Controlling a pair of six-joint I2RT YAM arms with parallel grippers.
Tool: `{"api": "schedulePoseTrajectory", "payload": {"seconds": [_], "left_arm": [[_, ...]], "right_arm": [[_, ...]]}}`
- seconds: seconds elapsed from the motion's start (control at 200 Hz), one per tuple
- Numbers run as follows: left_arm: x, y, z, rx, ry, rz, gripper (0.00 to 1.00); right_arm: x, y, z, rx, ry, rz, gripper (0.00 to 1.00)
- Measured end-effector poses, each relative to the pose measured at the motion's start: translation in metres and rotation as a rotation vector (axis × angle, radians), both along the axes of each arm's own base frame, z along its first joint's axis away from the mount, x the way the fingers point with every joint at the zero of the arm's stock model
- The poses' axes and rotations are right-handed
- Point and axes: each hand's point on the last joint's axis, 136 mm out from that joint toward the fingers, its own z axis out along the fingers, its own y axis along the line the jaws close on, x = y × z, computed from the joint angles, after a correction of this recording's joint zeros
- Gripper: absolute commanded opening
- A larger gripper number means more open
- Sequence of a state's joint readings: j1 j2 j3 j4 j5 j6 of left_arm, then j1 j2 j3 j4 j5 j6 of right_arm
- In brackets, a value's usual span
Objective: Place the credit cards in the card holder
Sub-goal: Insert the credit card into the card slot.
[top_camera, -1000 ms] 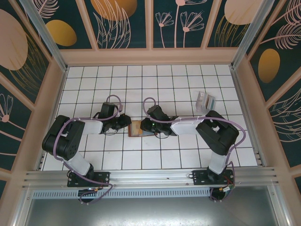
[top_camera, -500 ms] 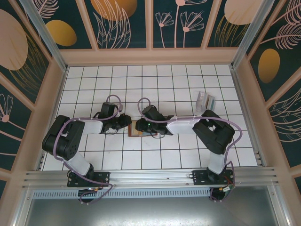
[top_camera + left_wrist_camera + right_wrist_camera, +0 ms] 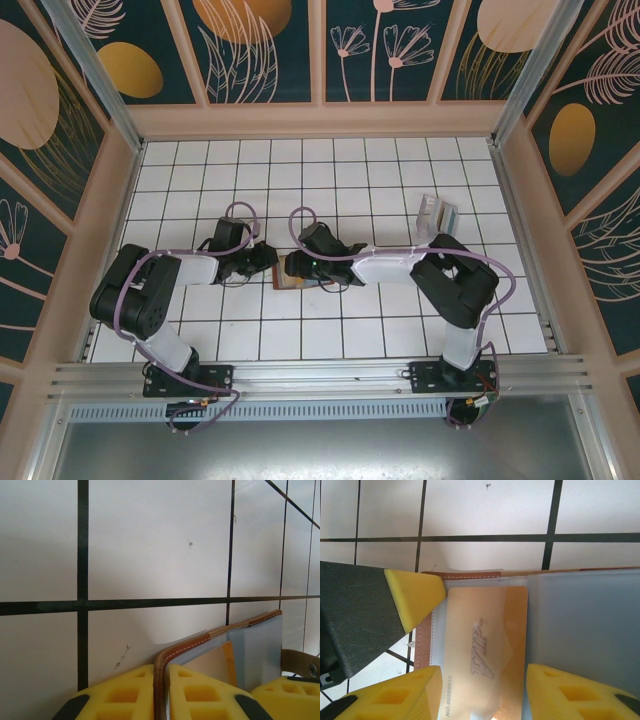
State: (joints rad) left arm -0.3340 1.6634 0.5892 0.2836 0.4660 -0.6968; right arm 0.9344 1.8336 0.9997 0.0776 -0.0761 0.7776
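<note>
Two arms meet over the card holder (image 3: 287, 273) at mid-counter (image 3: 400, 170) and hide most of it from above. The left tool (image 3: 161, 676) is pressed together on the holder's brown leather edge, its pads cut off at the bottom of its wrist view. The right tool (image 3: 484, 674) stands spread, pads either side of a tan credit card (image 3: 485, 630) lettered VIP, which lies under a clear pocket; whether they touch its edges is unclear. Beside it is a pale grey panel (image 3: 585, 620), lining or card, I cannot tell. A striped packet (image 3: 437, 213) lies well apart.
</note>
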Motion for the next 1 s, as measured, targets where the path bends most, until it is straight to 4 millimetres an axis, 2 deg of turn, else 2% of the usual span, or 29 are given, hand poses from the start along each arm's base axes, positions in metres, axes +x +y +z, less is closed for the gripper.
{"api": "schedulePoseTrajectory", "payload": {"seconds": [0.576,0.746,0.996], "left_arm": [[0.0,-0.004,0.005,-0.035,-0.001,-0.004,0.29],[0.0,-0.006,0.007,-0.054,-0.002,-0.003,0.34],[0.001,-0.008,0.01,-0.074,-0.001,0.004,0.35]], "right_arm": [[-0.007,0.003,-0.009,0.007,0.034,0.023,0.47],[-0.008,0.008,-0.008,0.016,0.036,0.035,0.47],[-0.008,0.02,-0.007,0.018,0.017,0.071,0.46]]}}
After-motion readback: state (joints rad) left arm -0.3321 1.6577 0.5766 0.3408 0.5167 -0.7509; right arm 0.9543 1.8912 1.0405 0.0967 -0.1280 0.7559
